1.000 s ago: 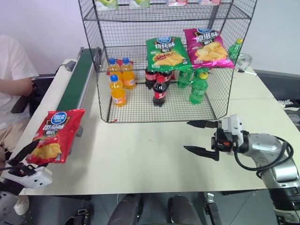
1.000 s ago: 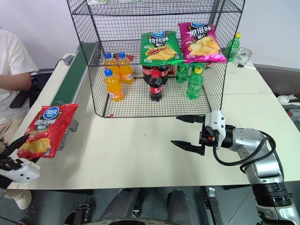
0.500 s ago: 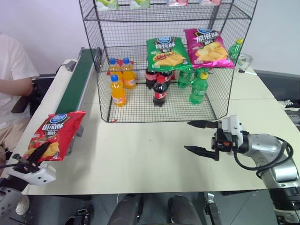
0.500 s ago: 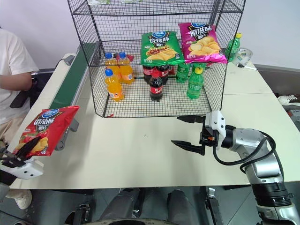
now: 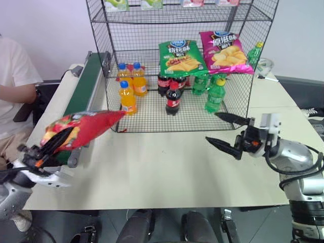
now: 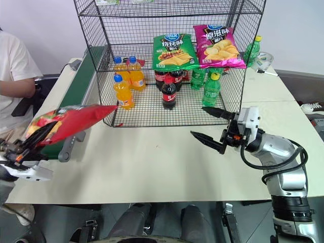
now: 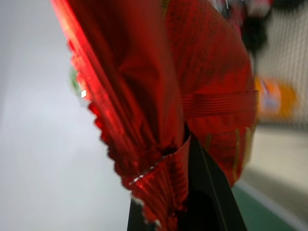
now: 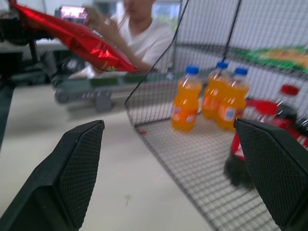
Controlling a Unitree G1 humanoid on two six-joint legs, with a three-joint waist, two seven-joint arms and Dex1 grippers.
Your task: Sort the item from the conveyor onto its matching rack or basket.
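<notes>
Since the earlier frame the red crisp bag [image 5: 81, 130] had gone from lying face up on the conveyor's end to being held nearly flat, higher and nearer the rack [image 5: 177, 66], beside the conveyor [image 5: 83, 88]. The left claw [image 5: 43, 152] was pinching one crimped end, apparently by little more than the seal. That thin hold could let the glossy bag slip, or its free end could catch the mesh. The right claw [image 5: 228, 134] stood spread and empty over the table [image 5: 162, 167].

pale wall [image 5: 45, 25] behind a cream table [image 5: 152, 172].
</notes>
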